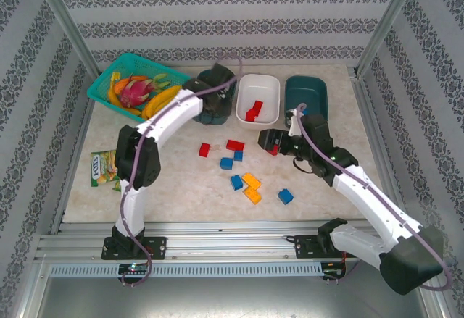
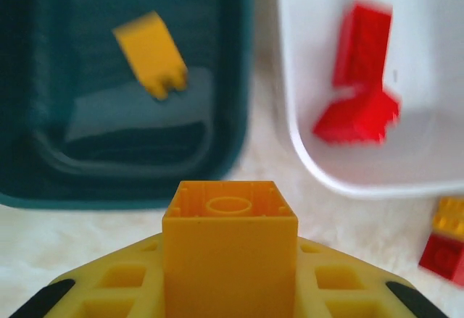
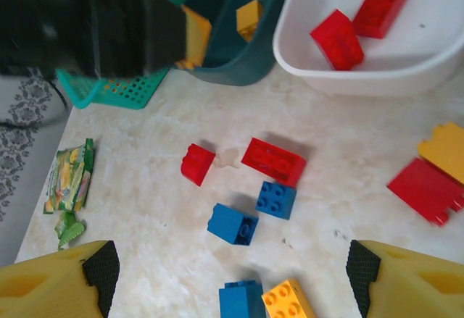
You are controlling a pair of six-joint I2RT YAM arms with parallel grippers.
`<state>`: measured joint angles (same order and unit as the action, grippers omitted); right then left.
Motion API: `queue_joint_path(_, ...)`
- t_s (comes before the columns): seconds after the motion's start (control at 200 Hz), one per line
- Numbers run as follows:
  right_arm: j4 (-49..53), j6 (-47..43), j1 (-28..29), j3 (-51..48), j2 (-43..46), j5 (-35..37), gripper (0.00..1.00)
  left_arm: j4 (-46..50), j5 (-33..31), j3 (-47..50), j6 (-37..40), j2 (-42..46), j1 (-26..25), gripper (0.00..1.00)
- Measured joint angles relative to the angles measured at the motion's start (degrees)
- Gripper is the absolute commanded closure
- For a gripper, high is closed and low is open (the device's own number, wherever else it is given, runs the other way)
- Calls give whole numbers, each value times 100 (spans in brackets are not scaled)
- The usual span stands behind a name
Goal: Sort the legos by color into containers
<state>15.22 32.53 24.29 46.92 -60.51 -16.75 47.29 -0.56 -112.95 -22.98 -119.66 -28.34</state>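
Your left claw is clamped on a yellow-orange brick, which stands upright between the jaws. It hangs at the near edge of the left dark teal tub. Your right claw is spread wide with nothing between the fingers. It hovers over the loose bricks scattered across the middle of the tabletop. These are red, blue and yellow-orange pieces, mostly lying apart from one another. One red brick lies just beside that claw.

The left dark teal tub holds one yellow-orange brick. The white tub sits just to its right with red bricks inside. A second dark teal tub stands to the right of the white one, at the far right of the tabletop.

At the far left is a bright teal basket of fruit, and a green snack packet lies near the left edge. The surface is pale and marbled. Metal posts frame it, and the walls are papered in grey patterned stripes.
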Motion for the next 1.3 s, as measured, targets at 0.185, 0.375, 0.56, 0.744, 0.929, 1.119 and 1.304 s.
queue_joint_path(0.185,-138,-105,299,614,-726,83,16,345,-144,-1268,-26,-688,544,76)
queue_joint_path(0.375,-184,-122,378,994,-1023,83,16,723,-166,-2116,-149,-1818,658,76)
queue_joint_path(0.56,-177,-114,411,981,-1014,87,16,988,-170,-2157,-195,-2317,699,75)
queue_joint_path(0.744,-175,-94,485,951,-1014,127,16,1067,-208,-2159,-258,-2367,745,64)
queue_joint_path(0.929,-111,-98,520,944,-1014,195,16,1067,-153,-2232,-354,-2400,785,49)
queue_joint_path(1.119,105,-164,769,981,-1080,398,17,1064,-105,-2258,-431,-2391,822,42)
queue_joint_path(1.304,376,-278,970,1237,-1364,704,19,1067,-68,-2258,-516,-2074,822,41)
